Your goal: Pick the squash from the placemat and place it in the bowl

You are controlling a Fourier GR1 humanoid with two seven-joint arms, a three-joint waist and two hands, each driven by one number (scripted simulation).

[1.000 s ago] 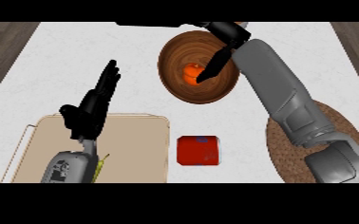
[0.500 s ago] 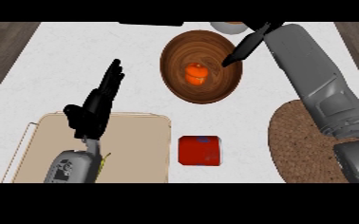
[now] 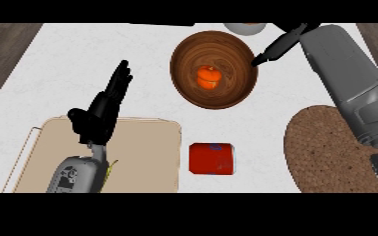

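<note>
no readable text, labels, brands, numbers or signs on anything

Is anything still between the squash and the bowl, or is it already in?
Nothing visible stands in the way: the squash already lies inside the wooden bowl. The right robot hand is at the bowl's right rim, open, not touching the squash.

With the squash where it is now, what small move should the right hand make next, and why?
Probably draw the right hand further clear of the bowl, back toward the robot's side. The orange squash already lies inside the bowl, the right hand holds nothing with its fingers straight at the bowl's right rim, and the placemat is bare. The left hand rests open at the left.
</note>
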